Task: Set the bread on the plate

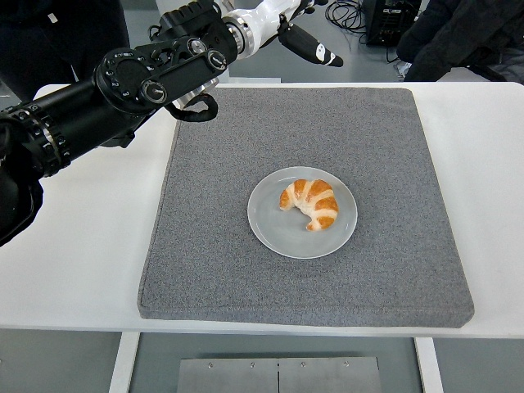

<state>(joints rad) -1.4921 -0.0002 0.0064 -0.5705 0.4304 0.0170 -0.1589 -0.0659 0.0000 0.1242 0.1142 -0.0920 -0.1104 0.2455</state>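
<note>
Left hand (304, 37) raised, seemingly empty, well apart from bread (309, 203) on plate (274, 225).

Robotics lab or test bay, staged for a demonstration. White rectangular table (74, 246) topped with a square grey felt mat (393, 246) reaching almost to its near edge, nothing domestic about it. Beyond the far edge: bare grey floor (278, 49), a white metal stand post (211, 41), black cables (348, 12) coiled beside a black equipment case (385, 20) toward the far right corner. Dark-clothed person (458, 37) at the far right corner, another dark figure (57, 33) at the far left.
</note>
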